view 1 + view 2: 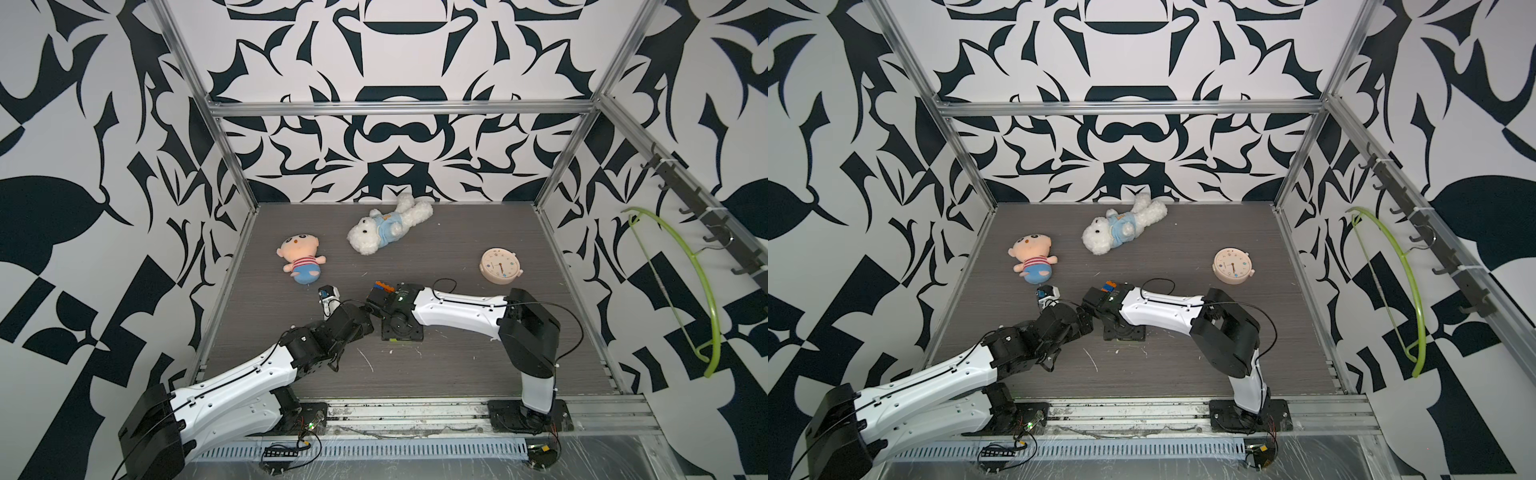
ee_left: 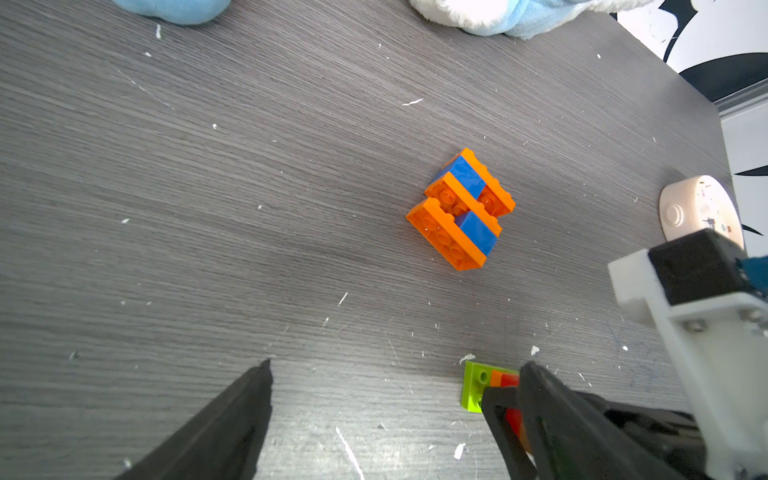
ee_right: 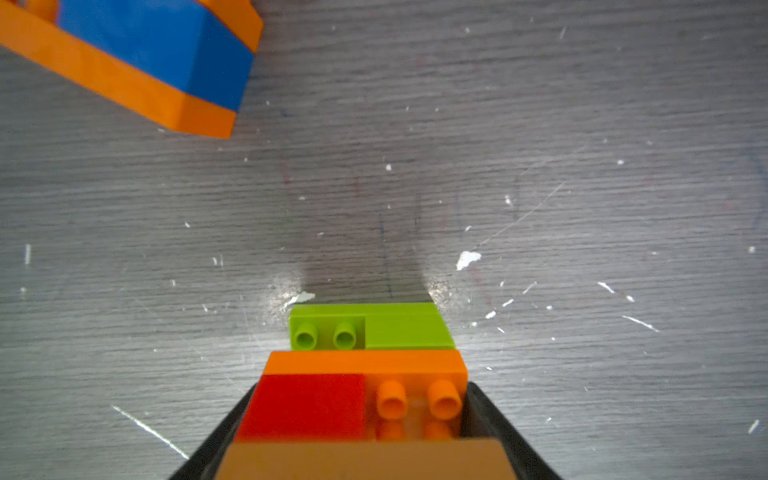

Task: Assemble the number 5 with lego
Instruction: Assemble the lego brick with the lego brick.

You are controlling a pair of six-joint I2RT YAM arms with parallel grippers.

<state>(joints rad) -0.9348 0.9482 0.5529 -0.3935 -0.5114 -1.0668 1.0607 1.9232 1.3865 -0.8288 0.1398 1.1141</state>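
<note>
Lego orange-blue cluster [image 2: 459, 210] lies loose; green-orange-red-tan cluster [image 3: 365, 332] clamped in right gripper [image 3: 361, 399]; left gripper [image 2: 395, 370] spread wide.

Loose lego cluster [image 1: 384, 286] centre; doll [image 1: 301, 259] behind-left, bear [image 1: 386, 228] behind, clock [image 1: 500, 266] right.

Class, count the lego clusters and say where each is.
2. The orange-blue cluster lies loose on the table; the green-orange-red cluster sits between the right fingers. Others may be hidden.

Walls [image 1: 395, 50]: white, bold black abstract pattern, edged with aluminium rails [image 1: 399, 106]. Tabletop [image 1: 457, 365]: grey wood-grain, white-flecked. Green hanger [image 1: 706, 286] on wall hook rail [image 1: 685, 186].
</note>
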